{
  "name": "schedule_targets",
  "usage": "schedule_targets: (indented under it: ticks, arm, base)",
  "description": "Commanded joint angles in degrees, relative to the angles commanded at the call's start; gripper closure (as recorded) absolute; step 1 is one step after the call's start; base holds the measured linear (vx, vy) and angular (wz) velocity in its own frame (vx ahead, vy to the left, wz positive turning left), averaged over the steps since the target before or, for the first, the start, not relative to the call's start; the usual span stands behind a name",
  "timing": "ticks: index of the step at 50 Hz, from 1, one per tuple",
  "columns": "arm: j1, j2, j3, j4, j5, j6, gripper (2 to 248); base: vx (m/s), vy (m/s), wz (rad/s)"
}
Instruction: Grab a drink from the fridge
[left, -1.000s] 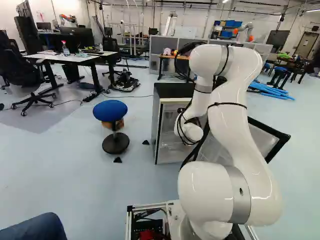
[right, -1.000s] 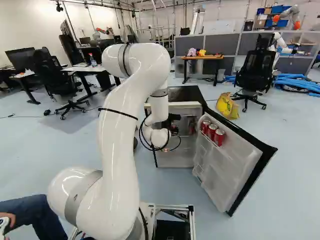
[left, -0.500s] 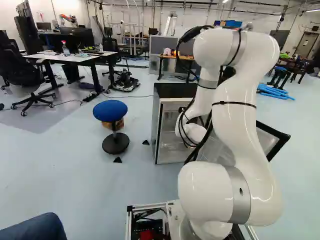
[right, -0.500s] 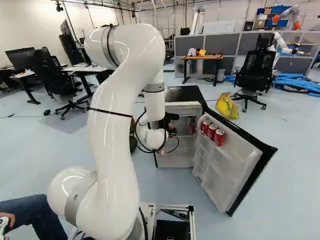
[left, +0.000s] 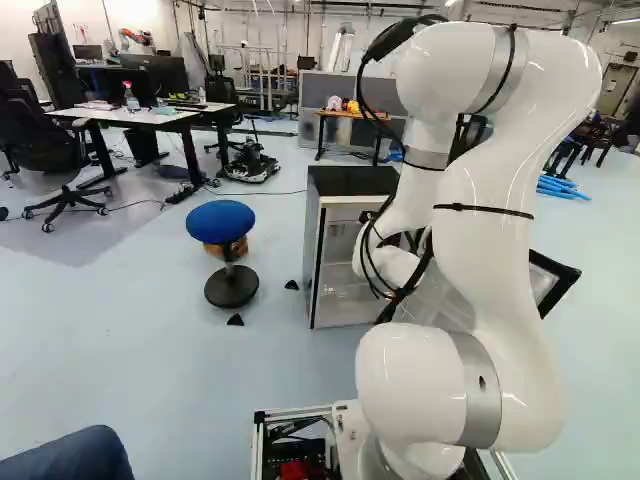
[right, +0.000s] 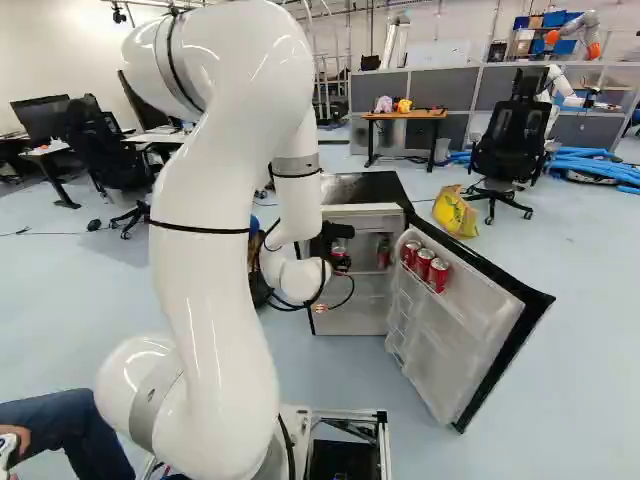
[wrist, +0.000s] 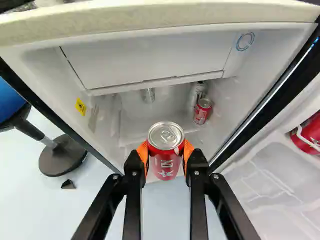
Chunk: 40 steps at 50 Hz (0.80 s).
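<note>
- Well, our gripper (right: 339, 248) held a can (wrist: 166, 162) between its pads (wrist: 143, 153).
- We had it at the open fridge (right: 368, 187).
- Three more cans (right: 424, 264) stood in the door (right: 450, 345).

The white arm (left: 485, 180) hides the gripper (right: 340, 260) in the left base view, and much of the open door (right: 450, 340) too. In the wrist view, the orange pads (wrist: 143, 154) cover bits of the held red can (wrist: 165, 162). Near the back edge of the fridge (right: 355, 186), a silver can (wrist: 148, 95) has its top hidden. The picture's edge cuts off a door can (wrist: 309, 134).
</note>
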Motion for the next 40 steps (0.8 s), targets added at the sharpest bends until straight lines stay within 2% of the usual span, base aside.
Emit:
schedule_targets:
  ticks: [19,40]
  arm:
    - [0.0,3.9,1.6,0.0,-0.1,0.0,159]
    - [0.0,8.3,3.2,0.0,-2.3,0.0,159]
  base:
    - [0.000,0.000,0.000]
    - [0.000,0.000,0.000]
